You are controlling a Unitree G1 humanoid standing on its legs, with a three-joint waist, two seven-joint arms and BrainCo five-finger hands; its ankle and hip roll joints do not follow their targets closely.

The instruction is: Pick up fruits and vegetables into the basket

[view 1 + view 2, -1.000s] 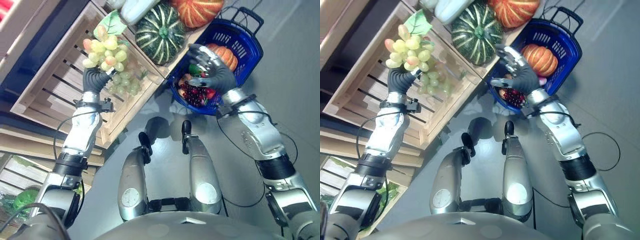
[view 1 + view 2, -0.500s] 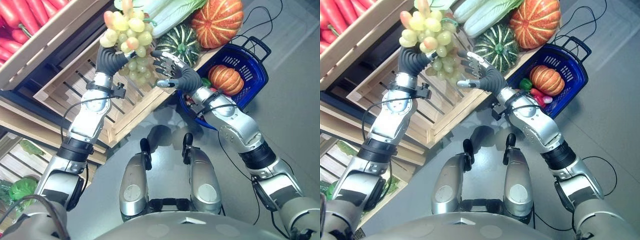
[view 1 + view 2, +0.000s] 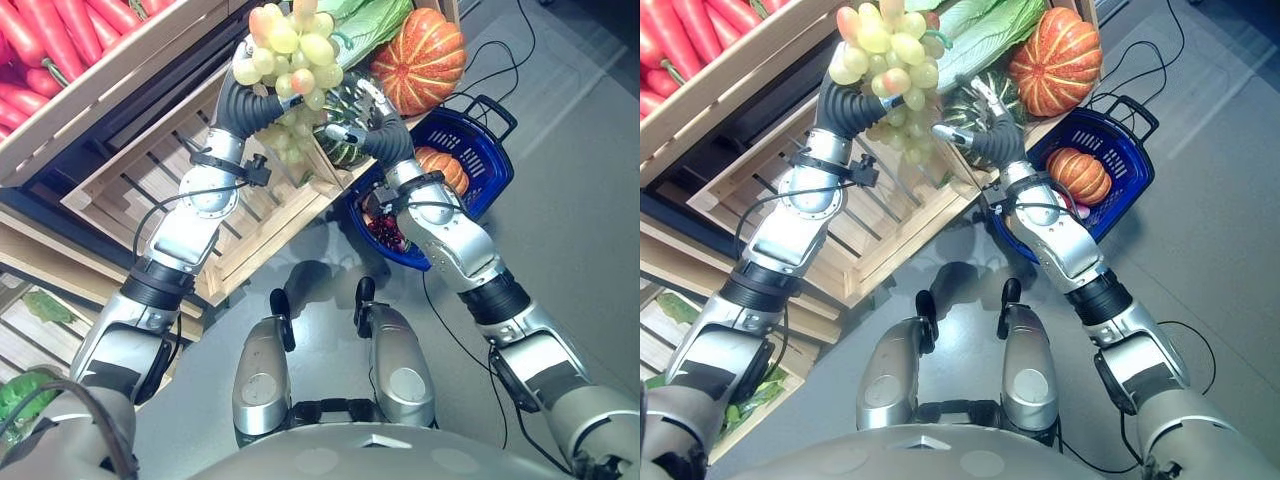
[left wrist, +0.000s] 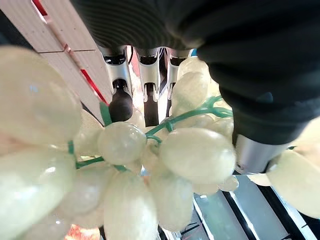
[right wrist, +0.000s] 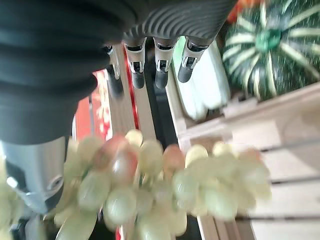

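Observation:
A bunch of green and pink grapes [image 3: 290, 45] hangs from my left hand [image 3: 243, 98], which is shut on it above the wooden crate [image 3: 150, 185]. In the left wrist view the fingers [image 4: 120, 102] curl round the green stem among the grapes [image 4: 195, 155]. My right hand [image 3: 368, 130] is open, fingers spread, just right of the bunch and beside its lower grapes; its wrist view shows straight fingers [image 5: 160, 75] above the grapes [image 5: 150, 185]. The blue basket [image 3: 487, 150] stands on the floor at the right, holding an orange pumpkin [image 3: 440, 165] and dark red fruit [image 3: 385, 228].
On the shelf behind the hands lie a green striped pumpkin [image 5: 270, 45], a large orange pumpkin [image 3: 418, 65] and a pale cabbage [image 3: 985, 30]. Red vegetables [image 3: 40, 50] fill the upper left crate. Grey floor lies open to the right of the basket.
My right hand left the basket and swung left to the grapes. My left hand carried the bunch up and right, out of the crate. The camera has shifted too.

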